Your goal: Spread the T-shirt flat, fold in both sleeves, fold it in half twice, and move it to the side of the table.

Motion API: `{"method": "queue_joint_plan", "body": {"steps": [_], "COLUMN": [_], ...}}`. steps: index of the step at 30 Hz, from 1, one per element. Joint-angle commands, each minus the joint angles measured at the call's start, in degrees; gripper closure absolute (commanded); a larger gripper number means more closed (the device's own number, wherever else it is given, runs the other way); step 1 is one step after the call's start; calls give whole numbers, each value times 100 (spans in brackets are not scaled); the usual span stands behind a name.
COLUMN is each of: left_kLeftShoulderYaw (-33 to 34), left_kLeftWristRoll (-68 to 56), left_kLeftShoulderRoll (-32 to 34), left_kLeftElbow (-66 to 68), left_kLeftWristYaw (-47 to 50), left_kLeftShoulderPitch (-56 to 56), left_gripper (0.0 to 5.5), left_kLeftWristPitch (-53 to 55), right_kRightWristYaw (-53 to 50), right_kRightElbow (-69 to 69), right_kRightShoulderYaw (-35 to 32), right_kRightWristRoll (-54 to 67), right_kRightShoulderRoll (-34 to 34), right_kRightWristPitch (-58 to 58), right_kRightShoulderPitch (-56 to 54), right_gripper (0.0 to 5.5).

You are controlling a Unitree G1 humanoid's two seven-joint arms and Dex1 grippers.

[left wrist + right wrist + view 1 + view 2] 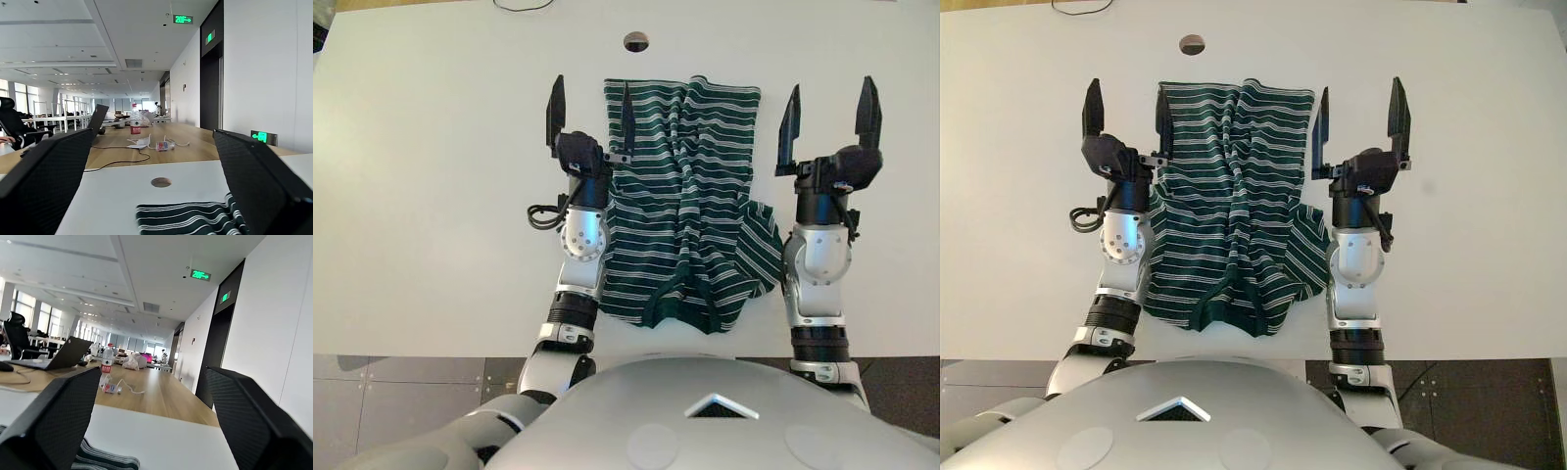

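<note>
Two-finger left pincer (pixel 592 90) wide apart, empty, at T-shirt (pixel 695 196) edge | right pincer (pixel 831 88) wide apart, empty, beside T-shirt

Open-plan office: long desks (pixel 195 142), laptop (pixel 68 355), probably office chair (pixel 14 335).

White table (pixel 421 245), rumpled green striped T-shirt (pixel 690 206)

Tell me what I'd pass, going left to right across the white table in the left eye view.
left gripper, fingers open → green striped T-shirt, lying crumpled between the arms → right gripper, fingers open
</note>
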Motion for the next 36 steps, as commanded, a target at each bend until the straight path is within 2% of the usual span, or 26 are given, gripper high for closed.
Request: {"method": "queue_joint_plan", "body": {"steps": [1, 3, 6, 8, 11, 14, 16, 20, 24, 27, 31, 36], "left_kLeftShoulderYaw": [25, 76, 41, 41, 149, 222, 238, 285, 353, 380, 433, 509], "left_kLeftWristRoll": [-310, -230, 206, 245, 128, 329, 568, 952, 1068, 1089, 1175, 1319], "left_kLeftShoulderRoll": [-22, 23, 328, 699, 1256, 1456, 1421, 1346, 1395, 1464, 1552, 1621], "left_kLeftElbow": [23, -29, -481, -884, -1634, -2016, -2080, -2041, -2013, -2078, -2060, -2030], "left_kLeftWristYaw": [-247, -188, -229, -498, -860, -881, -754, -523, -414, -429, -398, -347], "left_kLeftShoulderPitch": [-136, -100, 143, 293, 410, 547, 567, 526, 411, 356, 340, 328], "left_gripper": [100, 100, 100, 100, 100, 100, 100, 100, 100, 100, 100, 100], "left_kLeftWristPitch": [118, 26, -372, -587, -569, -502, -468, -454, -396, -376, -381, -370], "right_kRightWristYaw": [-120, -95, 187, 913, 2309, 3136, 3243, 2593, 2217, 2043, 1850, 1733], "right_kRightElbow": [168, 283, 49, -580, -2116, -2717, -2215, -762, 487, 1012, 979, 1039], "right_kRightShoulderYaw": [-145, -103, 102, 309, 287, 206, 364, 922, 1414, 1714, 1520, 923], "right_kRightWristRoll": [15, -99, -810, -1039, -552, -587, -1317, -2523, -2814, -3005, -2849, -2626], "right_kRightShoulderRoll": [34, -15, -487, -1205, -2621, -3432, -3514, -3036, -2809, -2928, -3227, -3876], "right_kRightWristPitch": [-133, 2, 46, -121, -35, 308, 680, 955, 795, 584, 630, 612], "right_kRightShoulderPitch": [-231, -324, -90, 421, 1277, 1500, 1026, 328, 111, 221, 478, 526], "right_gripper": [157, 157, 157, 157, 157, 157, 157, 157, 157, 157, 157, 157]}}
